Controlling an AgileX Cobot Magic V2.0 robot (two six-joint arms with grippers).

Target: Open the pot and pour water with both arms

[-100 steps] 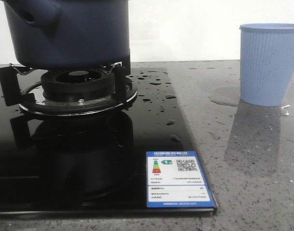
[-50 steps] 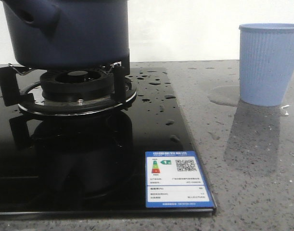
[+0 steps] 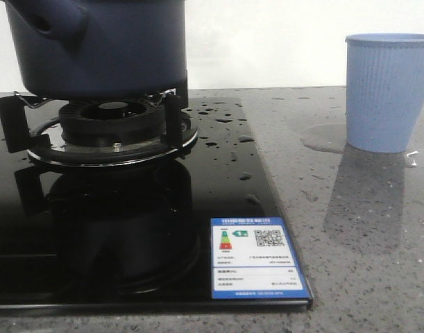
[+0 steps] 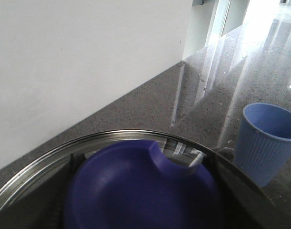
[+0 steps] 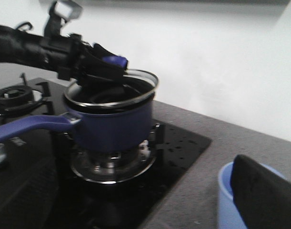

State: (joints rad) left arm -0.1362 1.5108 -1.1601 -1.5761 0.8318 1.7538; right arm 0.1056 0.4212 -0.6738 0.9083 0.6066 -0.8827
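Pot (image 3: 100, 48) unmoved on burner (image 3: 111, 121), left gripper (image 5: 105, 64) clamped on lid knob (image 4: 140, 186), right gripper (image 5: 264, 195) spread indiscernible.

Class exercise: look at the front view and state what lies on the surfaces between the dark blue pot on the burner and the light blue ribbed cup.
Only water: droplets on the black hob and a flat puddle on the counter beside the cup, right of the pot.
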